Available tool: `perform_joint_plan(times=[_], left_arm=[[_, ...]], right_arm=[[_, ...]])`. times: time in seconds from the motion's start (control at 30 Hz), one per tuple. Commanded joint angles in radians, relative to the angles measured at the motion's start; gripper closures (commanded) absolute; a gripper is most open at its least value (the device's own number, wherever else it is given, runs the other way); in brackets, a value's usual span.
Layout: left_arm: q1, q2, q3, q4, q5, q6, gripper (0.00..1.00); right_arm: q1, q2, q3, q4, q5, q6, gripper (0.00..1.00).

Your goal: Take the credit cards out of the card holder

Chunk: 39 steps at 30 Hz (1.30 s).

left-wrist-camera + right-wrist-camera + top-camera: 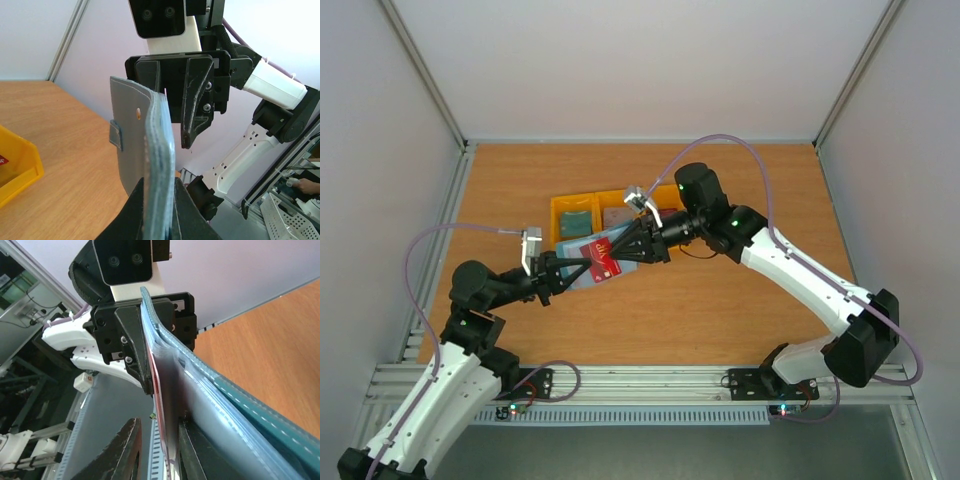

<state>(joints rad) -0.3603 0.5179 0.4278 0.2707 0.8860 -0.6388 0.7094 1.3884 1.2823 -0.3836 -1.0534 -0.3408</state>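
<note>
From above: find the wallet lifted over the table, just in front of the yellow bins, pinched at its left end in the left gripper. Note the red card poking out of its pocket toward the right gripper. Close that gripper on the bare end of the card only, never on the wallet's flap. Then pull straight along the pocket, away from the left arm, bracing the wallet firmly against the tug. Cannot make out from here whether the right fingers touch the card. Spot a teal card lying in one bin compartment, just behind the wallet.

From the left wrist: see the wallet edge-on and upright, squeezed between the left gripper's pressed-together fingers at the bottom of the view. Cannot see the red card at all; hidden behind the flap, like one right finger.

From the right wrist: see the right gripper parted, with a gap between one finger and the card's thin red edge, pinching nothing. Centre the card between both fingers before closing, and avoid catching the wallet's inner layers beside it. Cannot tell how deep the card sits, nor whether more cards lie among the layers.
</note>
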Motion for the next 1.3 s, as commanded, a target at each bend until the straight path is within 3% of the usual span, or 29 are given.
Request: perform_joint_plan(times=[0.0,0.13,0.27,0.47,0.6,0.67,0.73,0.83,0.93,1.27], left_arm=[[0.000,-0.009,-0.003,0.087,0.019,0.017,1.00],[0.000,-0.012,-0.009,0.087,0.009,0.013,1.00],[0.000,-0.030,-0.020,0.051,-0.045,0.008,1.00],[0.028,-0.068,-0.055,-0.099,-0.306,-0.028,1.00],[0.081,-0.113,-0.072,-0.336,-0.574,-0.038,1.00],[0.107,-0.151,-0.090,-0.434,-0.662,-0.040,1.00],[0.125,-0.179,-0.098,-0.476,-0.723,-0.056,1.00],[0.139,-0.217,-0.093,-0.480,-0.752,-0.045,1.00],[0.144,-0.253,-0.097,-0.503,-0.789,-0.042,1.00],[0.146,-0.316,-0.109,-0.433,-0.743,-0.034,1.00]], right_arm=[[0.025,0.023,0.012,0.014,-0.002,0.000,0.79],[0.033,0.022,0.027,-0.025,0.028,-0.025,0.98],[0.013,-0.034,0.009,-0.023,0.079,-0.018,0.99],[-0.216,-0.124,-0.041,-0.048,0.183,0.141,0.99],[-0.368,-0.153,-0.118,0.016,0.377,0.426,0.99],[-0.376,-0.152,-0.172,0.054,0.532,0.613,0.99],[-0.366,-0.152,-0.276,0.200,0.630,0.831,0.99],[-0.303,-0.131,-0.387,0.340,0.876,1.086,0.99],[-0.231,-0.074,-0.408,0.312,1.106,1.310,0.99],[-0.105,0.200,-0.283,0.197,1.311,1.624,0.99]])
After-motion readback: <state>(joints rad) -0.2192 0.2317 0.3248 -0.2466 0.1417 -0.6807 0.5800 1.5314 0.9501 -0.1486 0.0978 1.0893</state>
